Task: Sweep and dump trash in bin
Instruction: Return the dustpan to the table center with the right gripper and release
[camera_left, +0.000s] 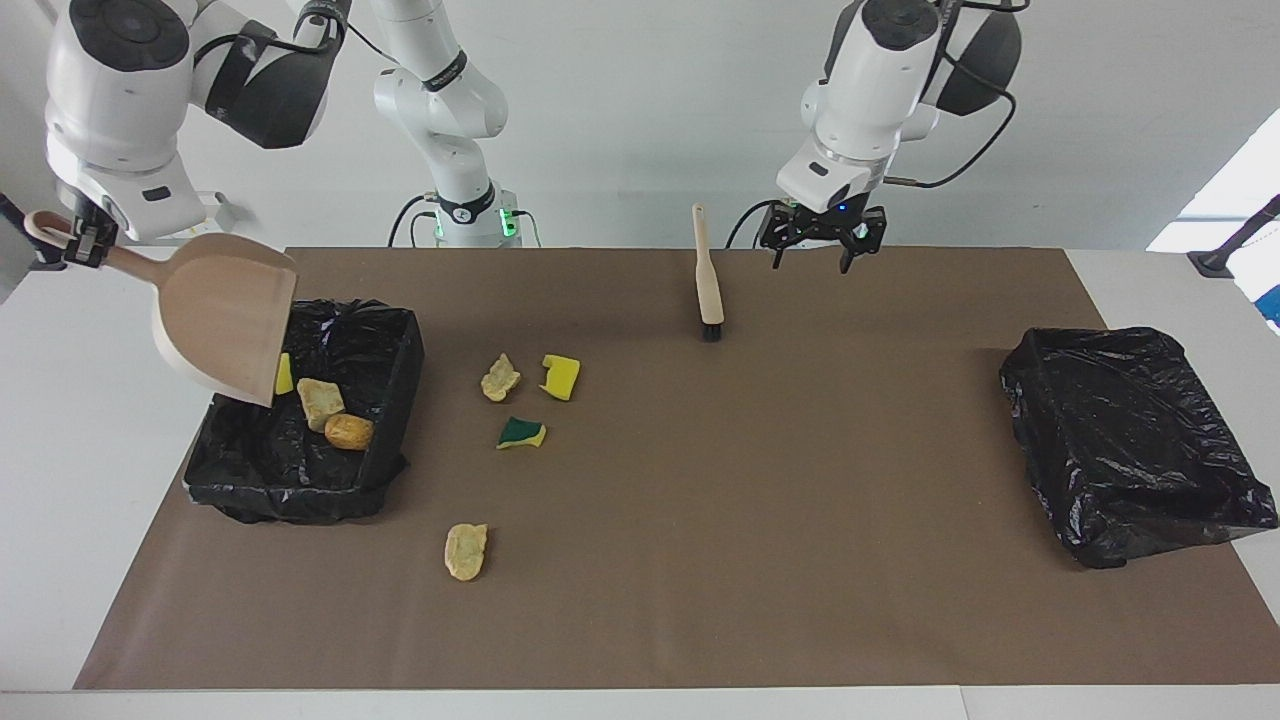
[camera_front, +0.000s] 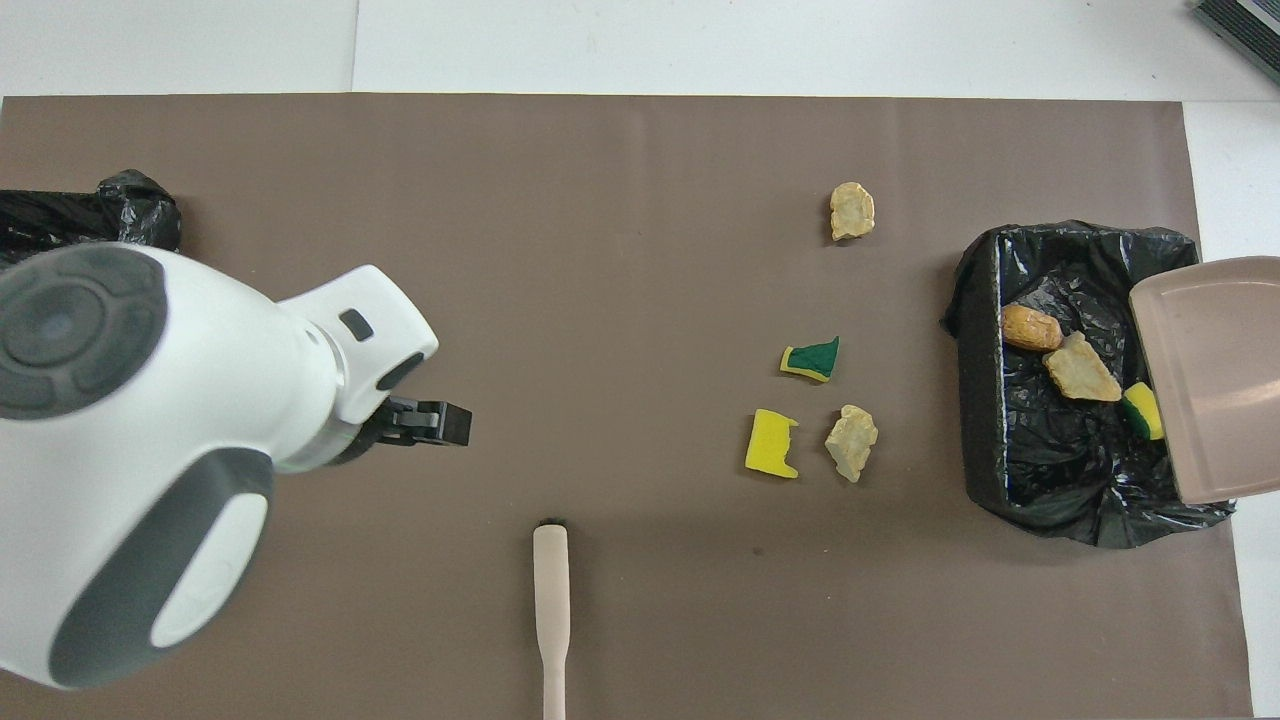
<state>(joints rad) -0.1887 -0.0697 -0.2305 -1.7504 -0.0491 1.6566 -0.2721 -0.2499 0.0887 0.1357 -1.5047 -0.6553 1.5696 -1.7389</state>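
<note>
My right gripper (camera_left: 75, 242) is shut on the handle of the beige dustpan (camera_left: 225, 315), tilted over the black-lined bin (camera_left: 395, 350) at the right arm's end. In the bin lie a beige rock (camera_left: 322, 402), an orange-brown lump (camera_left: 349, 431) and a green-and-yellow sponge (camera_front: 1142, 411), partly hidden by the pan (camera_front: 1210, 380). On the mat lie a beige rock (camera_left: 500, 377), a yellow sponge (camera_left: 561, 376), a green-and-yellow sponge (camera_left: 521, 432) and another beige rock (camera_left: 466, 550). My left gripper (camera_left: 812, 258) is open and empty, raised beside the brush (camera_left: 709, 285).
A second black-lined bin (camera_left: 1135, 440) stands at the left arm's end, mostly hidden under my left arm in the overhead view. The brush (camera_front: 550, 580) rests free on the brown mat (camera_left: 760, 560), bristles down, near the robots' edge.
</note>
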